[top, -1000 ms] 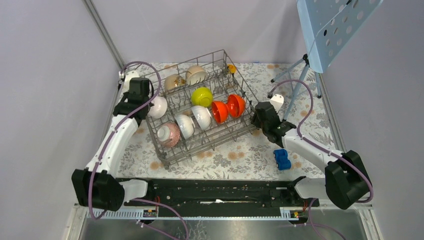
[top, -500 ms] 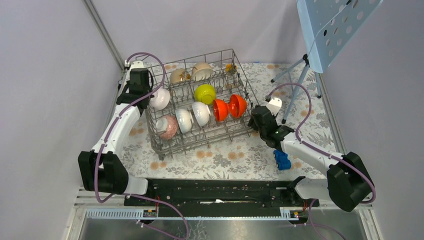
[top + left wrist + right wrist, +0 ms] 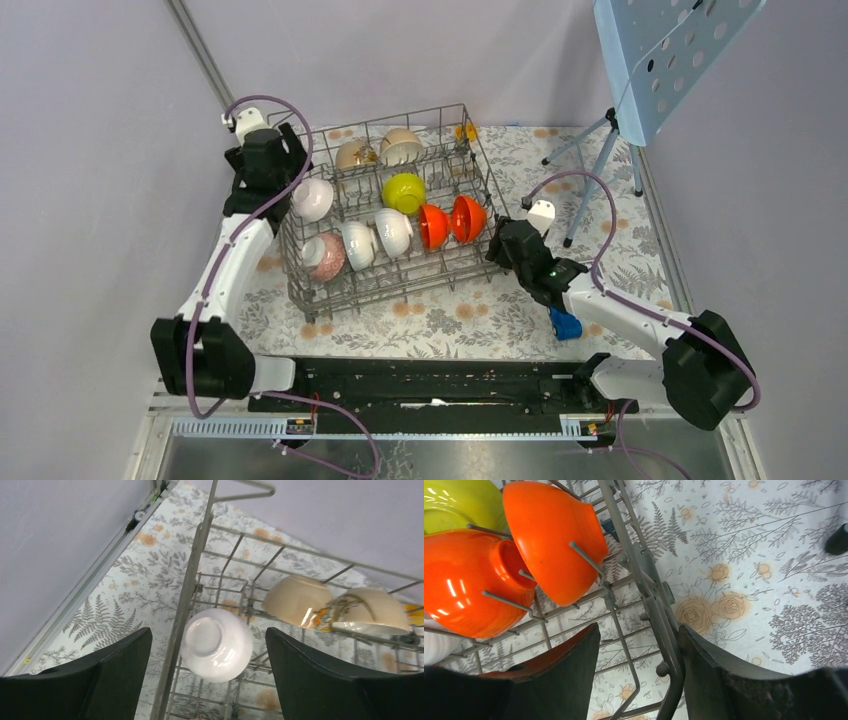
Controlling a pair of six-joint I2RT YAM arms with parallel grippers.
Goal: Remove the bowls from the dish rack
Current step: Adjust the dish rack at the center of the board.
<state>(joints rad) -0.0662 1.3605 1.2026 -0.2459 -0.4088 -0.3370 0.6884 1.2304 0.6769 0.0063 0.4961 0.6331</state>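
Overhead and wrist views: the dish rack [image 3: 395, 288] stands on the floral surface [image 3: 450, 315]. All the bowls sit inside it, propped on edge among the tines. Two beige bowls [image 3: 352, 155] are at the far side and a yellow-green bowl [image 3: 405, 192] is mid-rack. Two orange-red bowls [image 3: 433, 226] are on the right. Two plain white bowls [image 3: 360, 245] and a pink-speckled bowl [image 3: 322, 255] fill the near row. A further white bowl [image 3: 216, 644] leans against the left wall. The left pincer [image 3: 207, 632] is aimed at this bowl, fingers wide apart, holding nothing. The right pincer [image 3: 638, 630] is also apart, its fingers straddling the rack's right wall without clamping it. A blue toy car [image 3: 566, 324] lies on the surface, right of the rack.
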